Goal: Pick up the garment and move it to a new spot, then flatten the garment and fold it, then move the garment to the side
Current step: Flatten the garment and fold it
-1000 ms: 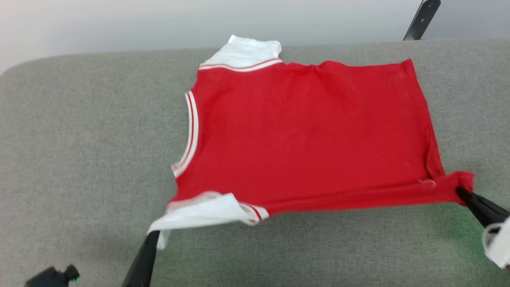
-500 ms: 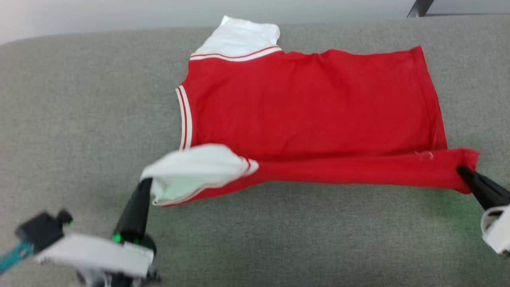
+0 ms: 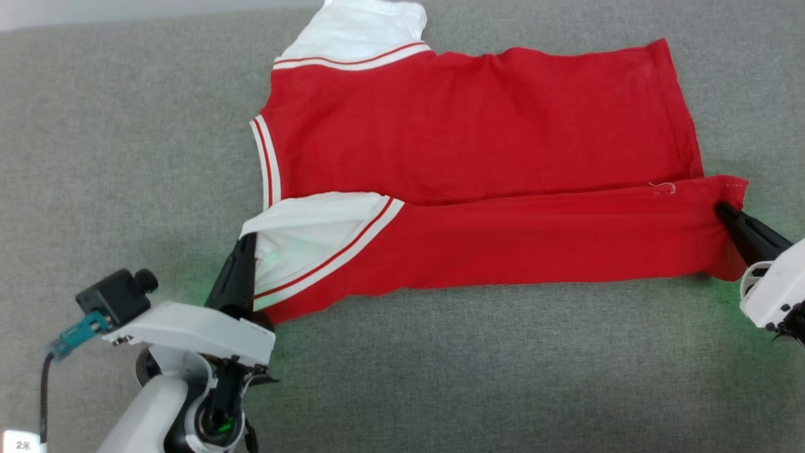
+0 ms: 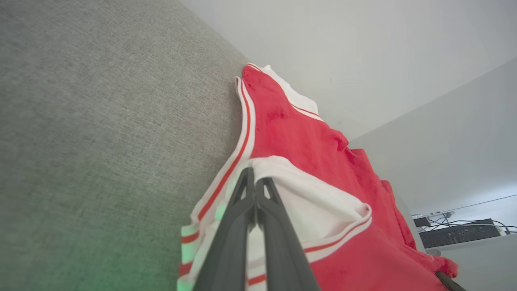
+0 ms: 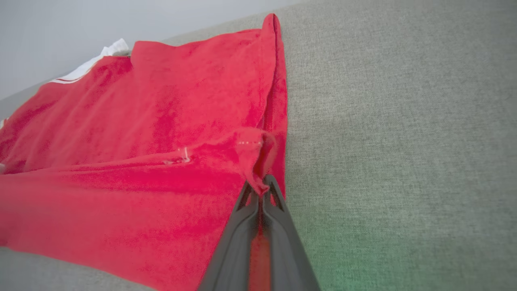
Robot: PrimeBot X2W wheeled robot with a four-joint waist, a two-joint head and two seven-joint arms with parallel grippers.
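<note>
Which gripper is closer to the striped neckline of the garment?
Left. The left gripper pinches the near white sleeve, right beside the striped neckline; the right gripper holds the garment by its hem corner, at the far opposite end.

Garment (image 3: 478, 132) spread on upholstered surface (image 3: 440, 365), neck end left, hem right. Near strip lies doubled over body. Left gripper (image 3: 248, 242) at near-left sleeve (image 3: 308, 226), right gripper (image 3: 723, 211) at near-right hem corner. Other sleeve (image 3: 358, 28) far left.
</note>
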